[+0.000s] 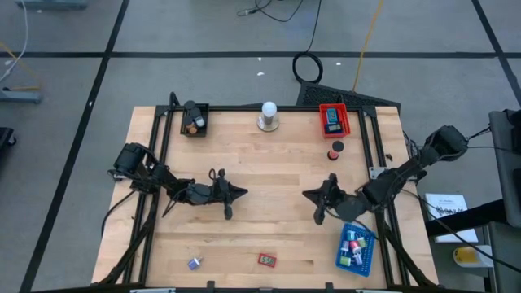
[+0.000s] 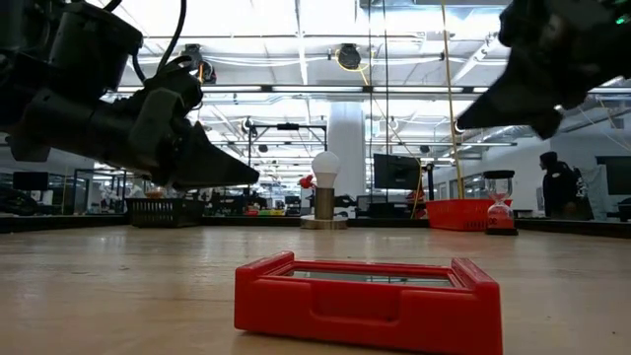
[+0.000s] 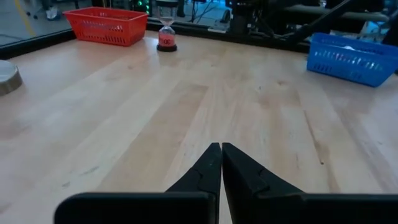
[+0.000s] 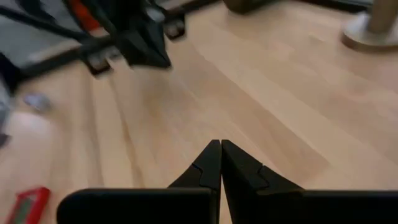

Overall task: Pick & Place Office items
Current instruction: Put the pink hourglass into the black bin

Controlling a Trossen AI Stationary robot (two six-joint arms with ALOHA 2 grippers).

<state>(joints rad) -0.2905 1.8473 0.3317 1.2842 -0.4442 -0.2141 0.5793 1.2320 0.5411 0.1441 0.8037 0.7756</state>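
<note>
Office items remaining loose: I see a red piece [image 1: 267, 260] and a small purple piece [image 1: 195, 263], both near the table's [image 1: 269, 175] front edge. Both arms hover mid-table. Left claw [image 1: 241, 194] has its fingers together, empty; right claw [image 1: 308, 194] likewise. The red piece lies frontward of both and roughly between them, long axis along the front edge. Purple sits nearer the left arm. Blue tray [image 1: 365, 256] occupies the front right corner, red tray [image 1: 345, 120] the back right. Nothing obstructs.

Red tray [image 1: 333, 119], blue tray [image 1: 356, 248], black tray [image 1: 194, 119], white ball [image 1: 269, 108], pale wooden table [image 1: 269, 171], dark pincers.
</note>
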